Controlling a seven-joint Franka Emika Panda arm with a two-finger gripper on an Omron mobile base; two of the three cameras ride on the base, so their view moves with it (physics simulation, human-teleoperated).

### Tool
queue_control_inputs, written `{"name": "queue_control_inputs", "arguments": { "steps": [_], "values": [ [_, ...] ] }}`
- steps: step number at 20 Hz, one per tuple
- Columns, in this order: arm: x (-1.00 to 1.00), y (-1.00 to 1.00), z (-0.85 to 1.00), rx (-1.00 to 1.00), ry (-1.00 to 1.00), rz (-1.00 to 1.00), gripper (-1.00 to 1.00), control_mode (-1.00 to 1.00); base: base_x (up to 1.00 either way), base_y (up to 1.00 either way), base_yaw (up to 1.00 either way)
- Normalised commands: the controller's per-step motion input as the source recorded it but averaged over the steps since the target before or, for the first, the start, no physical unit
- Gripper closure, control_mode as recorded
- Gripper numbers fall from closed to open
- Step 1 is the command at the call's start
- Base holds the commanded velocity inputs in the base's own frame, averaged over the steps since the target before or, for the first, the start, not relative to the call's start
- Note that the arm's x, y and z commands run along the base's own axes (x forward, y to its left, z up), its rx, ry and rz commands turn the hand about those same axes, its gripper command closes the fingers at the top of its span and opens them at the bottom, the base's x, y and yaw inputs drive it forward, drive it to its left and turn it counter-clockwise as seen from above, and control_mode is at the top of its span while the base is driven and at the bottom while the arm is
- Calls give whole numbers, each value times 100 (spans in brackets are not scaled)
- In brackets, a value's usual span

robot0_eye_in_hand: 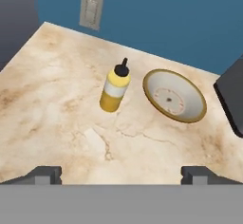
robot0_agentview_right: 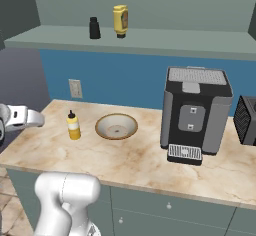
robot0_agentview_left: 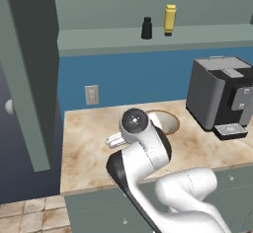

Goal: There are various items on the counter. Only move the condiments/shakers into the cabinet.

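Two cameras sit behind the arm, one to its left and one to its right, both looking forward and down across the table (robot0_agentview_right: 150,165) to the shelf (robot0_agentview_left: 148,42) above. The hand camera hangs nearer, tilted down at the table's left end; all three share the bowl (robot0_eye_in_hand: 174,95).

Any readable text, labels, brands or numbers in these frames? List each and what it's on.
None readable.
Yellow squeeze bottle: plain white band, no print.
Yellow squarish bottle on the cabinet shelf: darker patch on its side, too small to read.
Black shaker: no marking seen.
Coffee machine: grey front panel, two tiny dots, no lettering.
Wall outlet: blank.
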Motion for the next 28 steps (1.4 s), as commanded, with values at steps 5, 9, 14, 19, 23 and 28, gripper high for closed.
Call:
{"name": "queue_control_inputs", "arguments": {
  "steps": [5, 9, 14, 19, 23, 28],
  "values": [
    [25, 41, -28, -1, 4, 0, -100, -100, 0, 0, 0],
    [15, 23, -29, -7, -20, -6, -100, -100, 0, 0, 0],
    [0, 12, -21, -5, -45, -8, -100, -100, 0, 0, 0],
    [-22, 0, -12, 6, -57, -11, -100, -100, 0, 0, 0],
    [-12, 0, -2, 12, -27, -4, -100, -100, 0, 0, 0],
    [0, -5, -1, 2, -1, -1, -100, -100, 0, 0, 0]
  ]
}}
